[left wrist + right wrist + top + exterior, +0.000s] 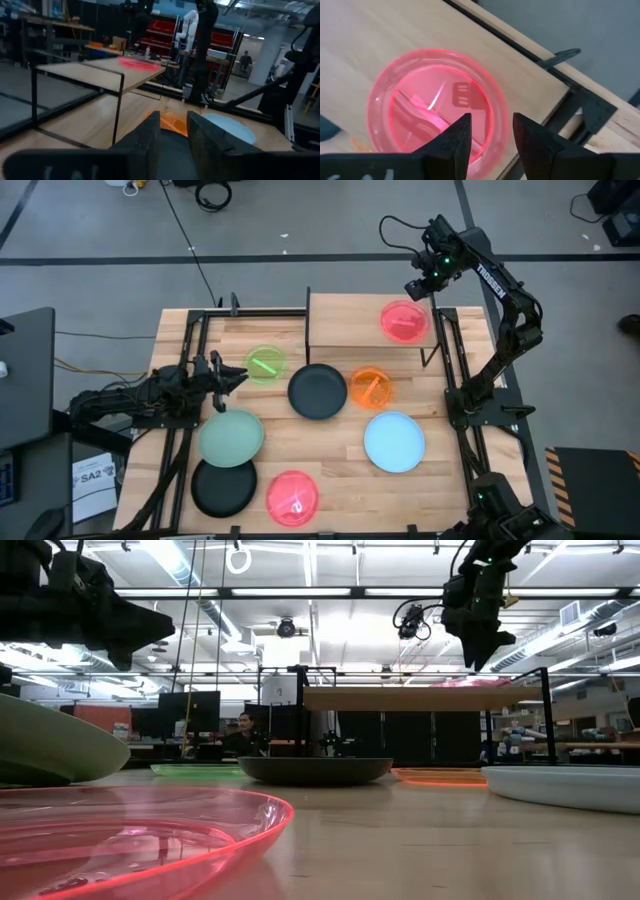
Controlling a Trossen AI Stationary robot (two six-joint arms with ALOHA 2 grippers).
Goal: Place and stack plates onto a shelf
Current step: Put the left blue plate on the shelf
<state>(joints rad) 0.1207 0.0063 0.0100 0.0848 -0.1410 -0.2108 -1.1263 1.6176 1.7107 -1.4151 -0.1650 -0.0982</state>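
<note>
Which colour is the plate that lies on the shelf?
Pink, clearest in right wrist view.

Looking like a robotics lab or open workshop hall. Showing long ceiling light strips [330, 592] and exposed ducting overhead, a grey concrete floor [300, 220] with cables trailing across it, and rows of monitors [190, 712] on benches behind. Housing red parts bins [165, 37] on racking and a white robot arm [187, 27] farther back. Seating a person [243, 732] at a distant desk, another person [245, 61] standing beyond.
</note>
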